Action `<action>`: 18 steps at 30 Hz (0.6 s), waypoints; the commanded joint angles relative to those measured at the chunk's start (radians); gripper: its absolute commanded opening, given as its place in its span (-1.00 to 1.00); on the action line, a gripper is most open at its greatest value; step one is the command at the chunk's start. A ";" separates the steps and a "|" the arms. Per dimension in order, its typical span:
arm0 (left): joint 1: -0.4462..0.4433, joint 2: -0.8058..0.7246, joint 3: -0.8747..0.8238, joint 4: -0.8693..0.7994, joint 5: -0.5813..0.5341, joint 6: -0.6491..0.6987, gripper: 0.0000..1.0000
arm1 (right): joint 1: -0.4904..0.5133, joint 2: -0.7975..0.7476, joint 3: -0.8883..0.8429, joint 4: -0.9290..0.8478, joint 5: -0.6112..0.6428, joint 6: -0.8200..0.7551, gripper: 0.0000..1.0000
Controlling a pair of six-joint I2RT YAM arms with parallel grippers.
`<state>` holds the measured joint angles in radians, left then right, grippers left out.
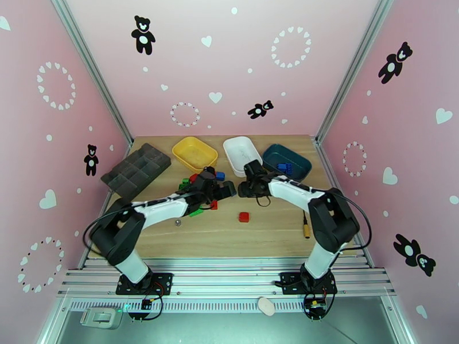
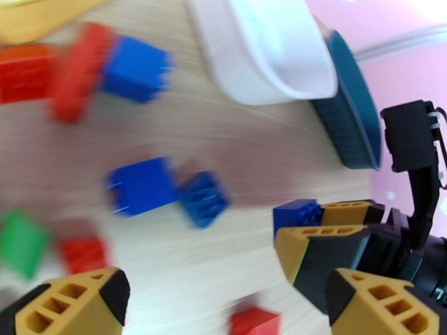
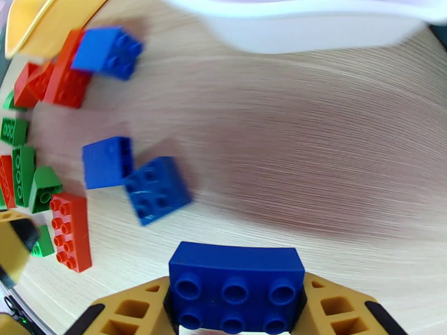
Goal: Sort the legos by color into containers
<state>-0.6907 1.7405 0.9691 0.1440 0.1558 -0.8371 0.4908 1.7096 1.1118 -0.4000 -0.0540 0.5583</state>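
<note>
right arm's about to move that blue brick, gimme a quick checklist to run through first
1. Grip: the blue brick sits clamped in the right end effector: ok.
2. Brick lifted off the table: cannot tell.
3. Target colour: the teal tray already holds blue bricks, so it matches: ok.
4. Room in the teal tray: bare floor shows beside those bricks: ok.
5. Clearance from the left end effector: it is open and close beside the right one: not ok.
</note>
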 commanded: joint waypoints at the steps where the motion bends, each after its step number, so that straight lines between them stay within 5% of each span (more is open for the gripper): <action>1: -0.018 0.076 0.098 0.089 0.111 -0.030 0.97 | -0.069 -0.095 -0.040 0.007 -0.036 -0.004 -0.07; 10: -0.052 0.343 0.453 0.133 0.249 -0.104 0.97 | -0.356 -0.197 -0.079 0.028 -0.079 0.012 -0.10; 18: -0.062 0.583 0.818 0.123 0.334 -0.181 0.97 | -0.513 -0.153 0.019 0.035 -0.057 0.057 -0.09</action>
<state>-0.7475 2.2768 1.6897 0.2722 0.4274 -0.9791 0.0025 1.5406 1.0649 -0.3759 -0.1150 0.5919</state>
